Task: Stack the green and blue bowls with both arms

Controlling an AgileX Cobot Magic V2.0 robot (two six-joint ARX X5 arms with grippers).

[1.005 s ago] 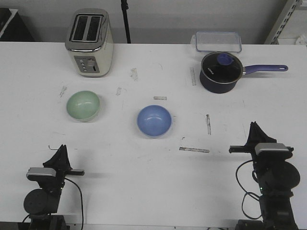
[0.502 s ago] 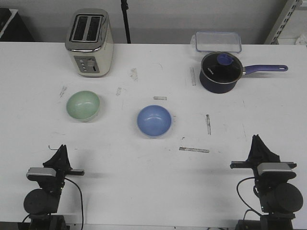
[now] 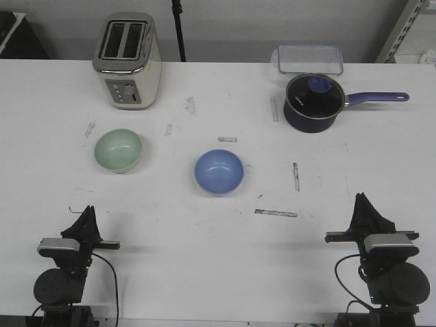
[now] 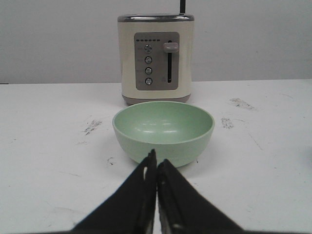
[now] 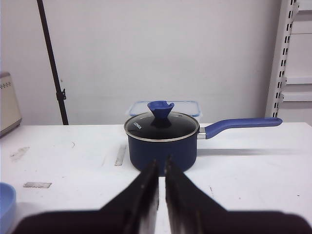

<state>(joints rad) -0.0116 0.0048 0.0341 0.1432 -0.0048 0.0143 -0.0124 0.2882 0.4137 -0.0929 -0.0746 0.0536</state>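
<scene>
The right arm has just drawn back, and the bowls are not stacked: the green bowl [image 3: 118,150] and the blue bowl [image 3: 219,171] both sit on the white table [image 3: 204,259], well apart from each other, and no arm touches them. The left gripper [image 4: 156,168] rests near the front edge of the table with its jaws pressed together and empty, pointing straight at the green bowl, which stands in front of the toaster [image 3: 127,60]. The right gripper [image 5: 161,168] is held high at the front edge, its jaws nearly together with only a thin slit between them, holding nothing; it faces the saucepan [image 5: 163,141], and the blue bowl is only at the border of its view. I judge that the next move is for the left arm to draw away from the bowls while the right arm stays still. Both bowls are round, smooth and matte, probably plastic, with thin rims that may slip. The saucepan is dark with a glass lid; the table surface shows grey scuff marks.
</scene>
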